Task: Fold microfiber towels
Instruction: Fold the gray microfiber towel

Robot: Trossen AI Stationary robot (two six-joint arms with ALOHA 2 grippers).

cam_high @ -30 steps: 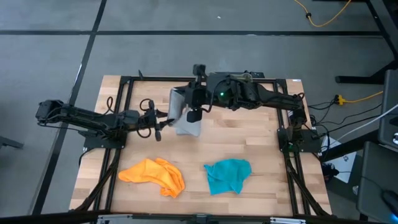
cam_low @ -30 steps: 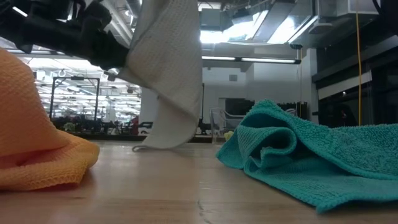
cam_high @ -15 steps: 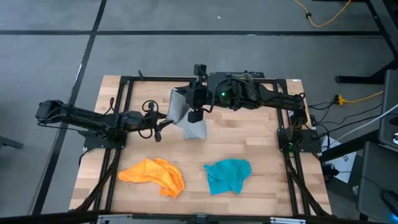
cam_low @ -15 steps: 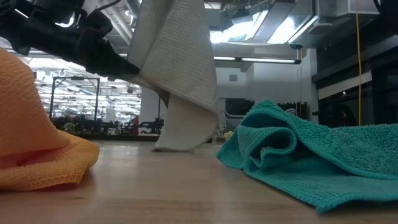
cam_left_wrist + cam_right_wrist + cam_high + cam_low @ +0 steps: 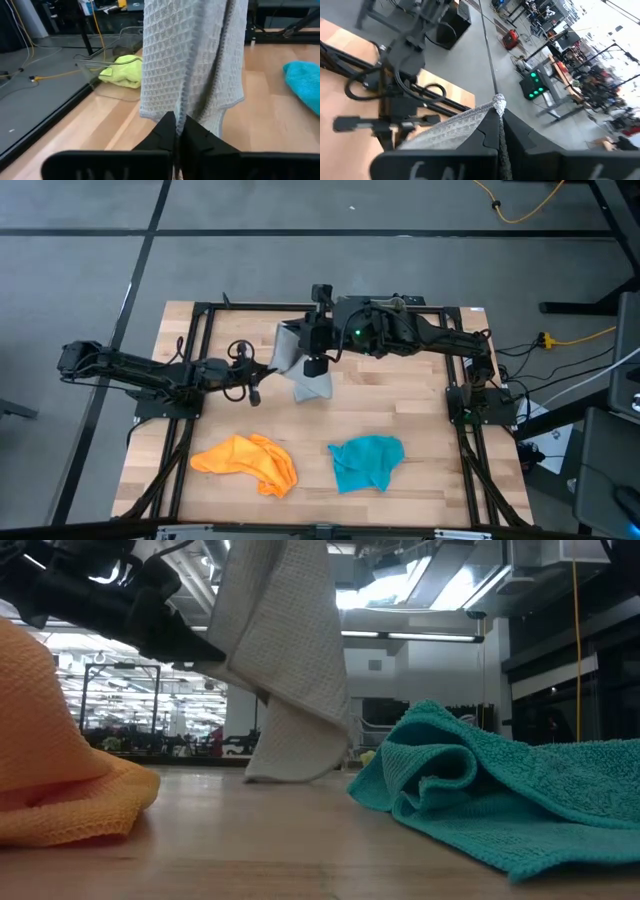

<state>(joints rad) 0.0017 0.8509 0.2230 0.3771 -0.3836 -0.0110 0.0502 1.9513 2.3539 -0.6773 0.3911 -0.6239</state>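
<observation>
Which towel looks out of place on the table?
None is damaged, but the orange towel and the teal towel lie crumpled and unfolded. The grey towel hangs between both shut pincers, left and right.

A waffle-weave towel (image 5: pixel 306 372) hangs over the middle of the surface (image 5: pixel 420 395), toward its far edge, its lowest fold touching the wood in the low view. The right claw (image 5: pixel 313 360) pinches its upper edge from the right arm's side; the left claw (image 5: pixel 268 372) grips its side edge from the left, both closed tight on the cloth. Near the front edge lie two crumpled towels, well apart: one (image 5: pixel 250 462) to the left, the other (image 5: pixel 366 462) to the right. The left wrist view shows a further towel (image 5: pixel 122 71) inside a clear bin (image 5: pixel 95 75) beyond the hanging one.
</observation>
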